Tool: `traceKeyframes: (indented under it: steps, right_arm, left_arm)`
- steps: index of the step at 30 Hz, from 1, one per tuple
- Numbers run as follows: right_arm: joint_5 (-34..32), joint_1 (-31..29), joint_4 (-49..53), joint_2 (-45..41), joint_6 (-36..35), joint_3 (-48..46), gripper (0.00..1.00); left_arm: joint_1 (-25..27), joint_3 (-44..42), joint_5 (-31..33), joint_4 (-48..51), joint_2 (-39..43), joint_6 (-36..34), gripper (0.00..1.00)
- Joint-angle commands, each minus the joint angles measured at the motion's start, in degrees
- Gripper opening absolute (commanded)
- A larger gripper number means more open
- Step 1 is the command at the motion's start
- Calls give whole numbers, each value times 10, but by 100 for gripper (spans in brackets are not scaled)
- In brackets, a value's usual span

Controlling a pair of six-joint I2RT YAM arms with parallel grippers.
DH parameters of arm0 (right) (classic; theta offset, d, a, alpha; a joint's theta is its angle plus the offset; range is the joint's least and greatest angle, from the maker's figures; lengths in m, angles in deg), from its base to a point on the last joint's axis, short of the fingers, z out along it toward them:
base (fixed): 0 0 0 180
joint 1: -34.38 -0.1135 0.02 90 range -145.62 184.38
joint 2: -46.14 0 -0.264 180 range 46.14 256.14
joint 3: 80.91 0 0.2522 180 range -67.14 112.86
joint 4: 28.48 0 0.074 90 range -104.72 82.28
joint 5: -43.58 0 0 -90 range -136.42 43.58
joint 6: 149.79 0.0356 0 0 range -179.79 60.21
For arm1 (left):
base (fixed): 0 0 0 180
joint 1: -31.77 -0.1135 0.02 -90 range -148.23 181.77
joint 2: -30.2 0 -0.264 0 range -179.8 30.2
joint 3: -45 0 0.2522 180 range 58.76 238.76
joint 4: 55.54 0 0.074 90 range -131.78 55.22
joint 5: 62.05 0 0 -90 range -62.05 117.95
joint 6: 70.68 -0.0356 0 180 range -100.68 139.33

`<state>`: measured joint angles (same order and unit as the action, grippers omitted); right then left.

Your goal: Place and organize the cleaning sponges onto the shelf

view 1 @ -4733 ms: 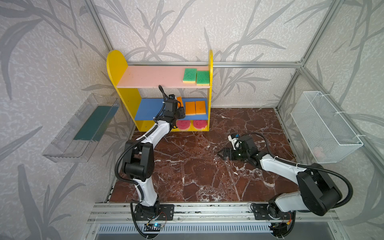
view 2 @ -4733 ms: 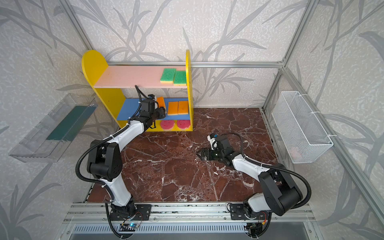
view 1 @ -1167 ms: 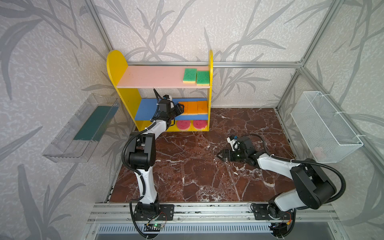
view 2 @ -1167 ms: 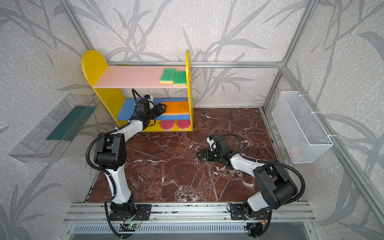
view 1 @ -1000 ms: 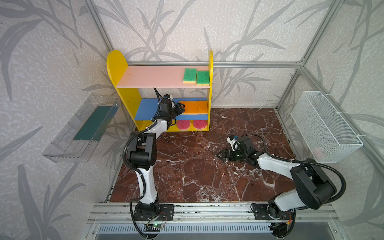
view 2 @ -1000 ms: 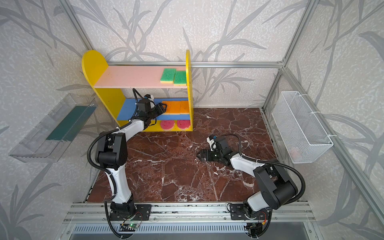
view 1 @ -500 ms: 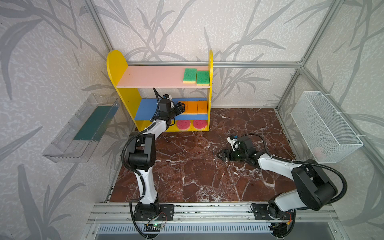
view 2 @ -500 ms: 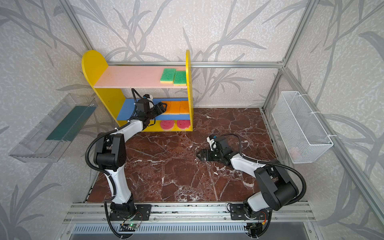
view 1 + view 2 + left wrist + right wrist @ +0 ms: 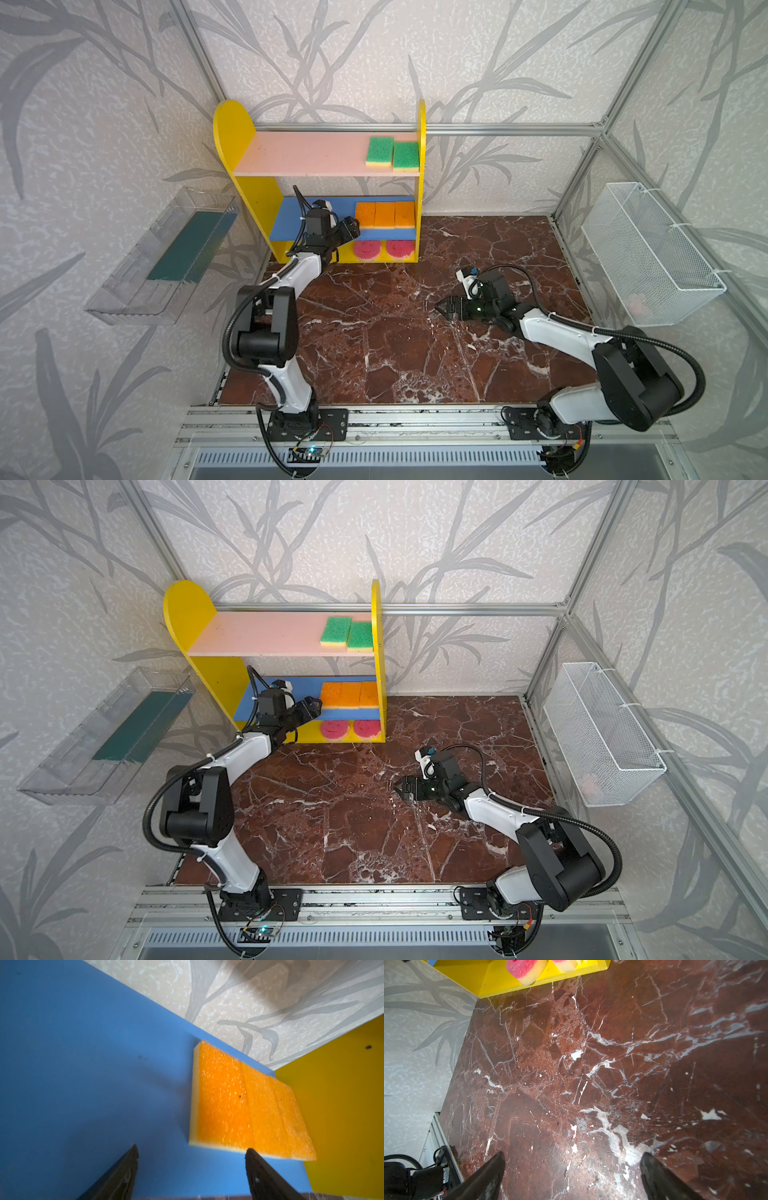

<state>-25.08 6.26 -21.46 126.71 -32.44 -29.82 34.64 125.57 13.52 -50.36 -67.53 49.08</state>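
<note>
The shelf (image 9: 232, 133) (image 9: 183, 604) stands at the back left. Two green sponges (image 9: 392, 153) (image 9: 347, 633) lie on its pink board. A row of three orange ones (image 9: 385, 214) (image 9: 349, 695) (image 9: 245, 1105) lies on the blue board (image 9: 83, 1064). Two round pink ones (image 9: 367, 249) (image 9: 334, 729) (image 9: 527, 968) rest on the yellow base (image 9: 500, 978). My left gripper (image 9: 353, 228) (image 9: 315, 707) (image 9: 191, 1148) is open and empty, just off the near end of the orange row. Over the floor's middle, my right gripper (image 9: 442, 308) (image 9: 400, 789) (image 9: 574, 1155) hangs open and empty.
A clear plastic tray (image 9: 166, 257) with a dark green sheet hangs on the left wall. A white wire basket (image 9: 648, 253) hangs on the right wall, something pale pink (image 9: 636, 303) in its bottom. The floor is red-brown marble (image 9: 395, 353).
The left jaws have spread apart and let go of the orange sponge, which now lies beside the other two on the blue board. The right arm has stayed put.
</note>
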Motion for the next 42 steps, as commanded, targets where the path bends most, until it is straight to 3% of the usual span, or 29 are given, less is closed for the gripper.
traceKeyframes:
  steps: [1, 9, 12, 16, 20, 22, 24, 27, 33, 38, 42]
  right_arm:
    - [-31, 2, 18, -40, -16, -9, 99]
    - [-124, 2, 76, -152, -60, -15, 99]
    - [-218, 3, 64, -197, -77, -41, 99]
    - [-323, 5, -2, -257, -130, -100, 99]
    - [-356, 7, -115, -297, -199, -169, 99]
    - [-396, 13, -140, -302, -219, -188, 99]
    - [-433, 29, -164, -294, -221, -200, 99]
    - [-413, 76, -183, -288, -215, -203, 99]
    - [-427, 121, -248, -197, -270, -204, 99]
    - [-440, 127, -528, -68, -284, -276, 99]
    - [-460, 127, -445, -145, -266, -287, 99]
  left_arm:
    - [2, -74, 23, -19, 81, 5, 83]
    - [8, -267, 124, 19, 298, 8, 84]
    - [7, -311, 183, 52, 371, 17, 85]
    - [6, -325, 233, 95, 414, -37, 89]
    - [4, -318, 267, 126, 388, -137, 91]
    - [2, -324, 321, 118, 374, -145, 92]
    - [-7, -351, 306, 53, 362, -172, 93]
    - [-11, -389, 292, -67, 333, -205, 97]
    - [-15, -397, 289, -185, 228, -226, 99]
    - [-17, -414, 312, -294, 166, -253, 99]
    - [-18, -466, 332, -419, 144, -255, 99]
